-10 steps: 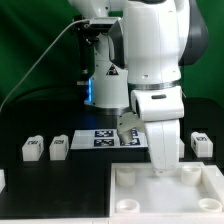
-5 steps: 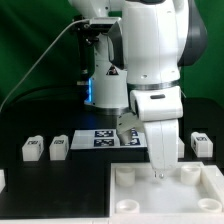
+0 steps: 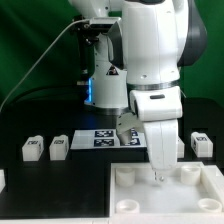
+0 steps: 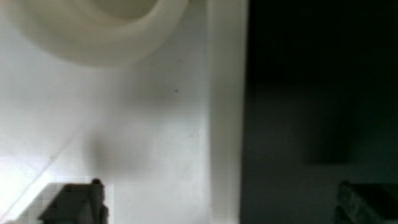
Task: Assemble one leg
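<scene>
Four small white legs with tags lie on the black table: two at the exterior view's left (image 3: 33, 149) (image 3: 59, 148) and two at its right (image 3: 201, 143), one partly hidden by my gripper. My gripper (image 3: 158, 176) hangs straight down over the back edge of the large white panel (image 3: 170, 197), close to the partly hidden leg. In the wrist view my gripper (image 4: 222, 205) is open and empty. One dark fingertip (image 4: 71, 204) is over the white panel (image 4: 125, 120) and the other is over the black table. A round corner hole (image 4: 107, 18) shows in the panel.
The marker board (image 3: 103, 137) lies behind the panel, partly hidden by my arm. The robot base (image 3: 105, 80) stands at the back. Another white piece (image 3: 2, 179) shows at the exterior view's left edge.
My gripper has opened over the panel's back edge. The legs and the panel have not moved.
</scene>
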